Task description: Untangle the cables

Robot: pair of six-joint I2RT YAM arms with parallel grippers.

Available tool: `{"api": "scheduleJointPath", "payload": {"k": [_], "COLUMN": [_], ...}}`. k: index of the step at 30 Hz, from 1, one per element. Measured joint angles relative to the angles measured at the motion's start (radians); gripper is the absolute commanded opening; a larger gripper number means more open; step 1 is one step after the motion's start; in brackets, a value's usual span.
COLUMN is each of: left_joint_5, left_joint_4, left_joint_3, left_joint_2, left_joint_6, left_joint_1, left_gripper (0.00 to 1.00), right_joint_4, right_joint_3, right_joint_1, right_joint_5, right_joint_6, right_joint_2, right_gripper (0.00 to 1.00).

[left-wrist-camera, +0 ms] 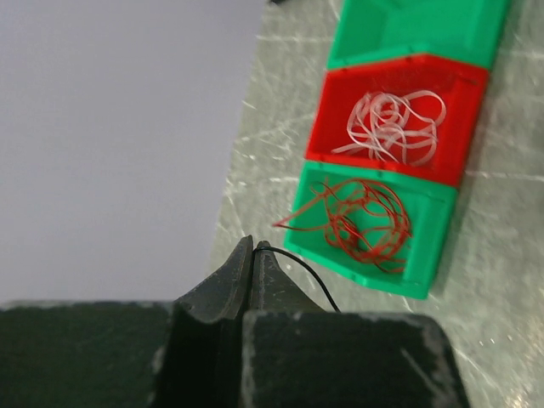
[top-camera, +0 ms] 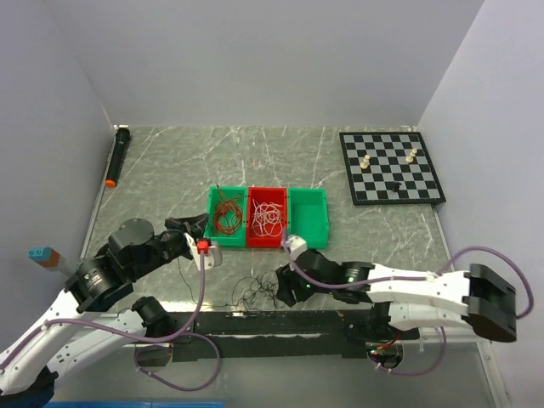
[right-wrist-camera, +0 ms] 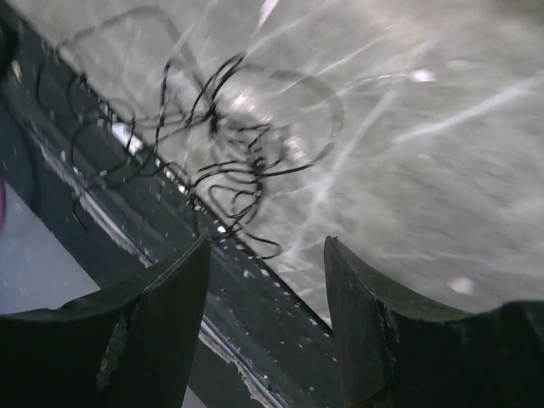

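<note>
Lying by the near edge of the table (top-camera: 170, 170), a bit toward the left corner from the middle: a loose tangle of black wires (top-camera: 255, 293) (right-wrist-camera: 229, 161). Thin curly loops, crossing over and over, some reaching onto the dark rail (top-camera: 280, 323) along that edge.

Just beside the tangle, on the side toward the right edge: the right gripper (top-camera: 276, 291) (right-wrist-camera: 263, 255), down low over the near edge. Fingers (right-wrist-camera: 161, 314) spread wide apart, gripping nothing, with the closest black loops just in front of the tips.

Nearer the left edge, close beside the row of bins: the left gripper (top-camera: 194, 228) (left-wrist-camera: 253, 246). Tips pressed tight together, pinching one thin black wire (left-wrist-camera: 297, 265). Curving away from the tips and then hidden behind the gripper itself. Cannot tell the way of its other end.

In the middle of the table: three small bins touching side by side in a row.
- In the green bin (top-camera: 210, 212) (left-wrist-camera: 365, 274) nearest the left edge: red wires (top-camera: 227, 217) (left-wrist-camera: 361, 221) in a curly bunch, with a loop or two poking out over the wall.
- In the red bin (top-camera: 265, 244) (left-wrist-camera: 399, 72) at the middle of the row: white wires (top-camera: 268, 217) (left-wrist-camera: 391, 127), all looped up.
- Next to that, toward the right edge: the other green bin (top-camera: 308, 217) (left-wrist-camera: 408, 30).

At the far right corner of the table: a chessboard (top-camera: 391, 170) with a few little chess pieces (top-camera: 364, 161) standing on it.

Along the left edge, up by the far corner: a black stick (top-camera: 117, 153) with an orange tip, lying flat.
</note>
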Motion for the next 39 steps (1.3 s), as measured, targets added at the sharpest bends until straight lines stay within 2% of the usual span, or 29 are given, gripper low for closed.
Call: {"api": "scheduleJointPath", "payload": {"k": [3,9,15,17,21,25,26,27,29,30,31,33,35,39], "left_joint_5": [-0.002,0.002,0.007,0.006,0.003,0.003,0.003,0.003,0.006,0.013,0.031,0.077,0.14,0.284], "left_joint_4": [-0.027,-0.038,-0.031,-0.031,-0.025,-0.011,-0.009,-0.002,-0.002,-0.002,-0.004,-0.001,-0.002,0.021], "left_joint_3": [-0.032,-0.037,-0.053,-0.053,-0.07,-0.139,-0.157,-0.184,-0.214,-0.222,-0.224,-0.216,-0.2,-0.157], "left_joint_2": [-0.003,0.002,0.002,0.002,0.002,-0.007,-0.008,-0.011,-0.01,-0.003,0.01,0.048,0.094,0.18], "left_joint_6": [0.006,0.01,0.011,0.013,0.031,0.07,0.074,0.077,0.076,0.067,0.053,0.022,-0.022,-0.142], "left_joint_1": [0.0,0.0,0.0,0.0,0.0,0.0,0.0,0.0,0.0,0.0,0.0,0.0,0.0,0.0], "left_gripper": [0.01,0.01,0.01,0.01,0.01,0.01,0.05,0.17,0.35,0.56,0.68,0.81,0.87,0.89], "right_joint_4": [0.017,0.09,0.122,0.118,0.093,0.007,-0.009,-0.021,-0.028,-0.03,-0.032,-0.041,-0.05,-0.068], "right_joint_3": [0.034,0.118,0.127,0.127,0.113,0.077,0.074,0.066,0.05,0.04,0.029,0.019,0.019,0.017], "right_joint_1": [0.009,0.011,0.011,0.011,0.011,0.019,0.021,0.023,0.024,0.024,0.024,0.024,0.024,0.035], "right_joint_5": [-0.07,-0.107,-0.08,-0.055,0.012,0.103,0.116,0.13,0.138,0.138,0.138,0.138,0.133,0.129], "right_joint_6": [-0.05,-0.108,-0.127,-0.123,-0.096,-0.055,-0.046,-0.036,-0.027,-0.023,-0.018,-0.011,-0.006,0.004], "right_joint_2": [0.104,0.205,0.262,0.262,0.206,0.005,-0.041,-0.11,-0.211,-0.255,-0.284,-0.319,-0.301,-0.254], "right_gripper": [0.63,0.54,0.09,0.0,0.0,0.0,0.0,0.0,0.0,0.0,0.0,0.0,0.0,0.0]}}
